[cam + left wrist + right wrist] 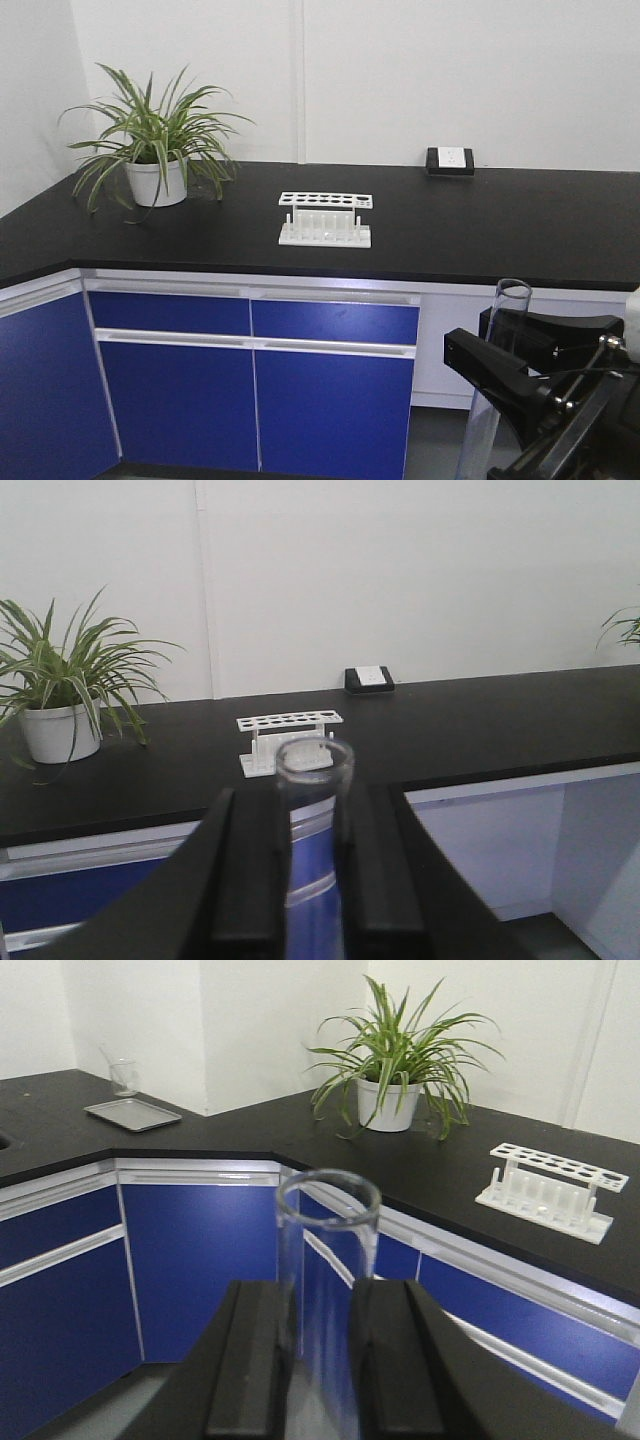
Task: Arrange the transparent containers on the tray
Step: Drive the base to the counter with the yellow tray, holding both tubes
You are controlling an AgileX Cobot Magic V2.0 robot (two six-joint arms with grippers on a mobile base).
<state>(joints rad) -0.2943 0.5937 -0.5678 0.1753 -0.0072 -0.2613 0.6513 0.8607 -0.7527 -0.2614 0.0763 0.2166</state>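
Left gripper (312,802) clamped on first tube (313,870), right gripper (325,1295) clamped on second tube (328,1240). 2 total, both short of the 1 rack (288,742). 1 tray (132,1113), right-wrist view only, far left of rack.

A tube (314,770) stands upright between the left gripper's (312,802) fingers. Ahead of it on the counter (480,720) sits the rack (288,742). The plant (60,695) is ahead-left, and the socket (369,678) is behind the rack, slightly right, by the wall. The right gripper (320,1295) clamps 1 tube (328,1210) upright. From it the plant lies ahead, the rack ahead-right and the tray (132,1113) far left, with a beaker (124,1076) at its rear edge.
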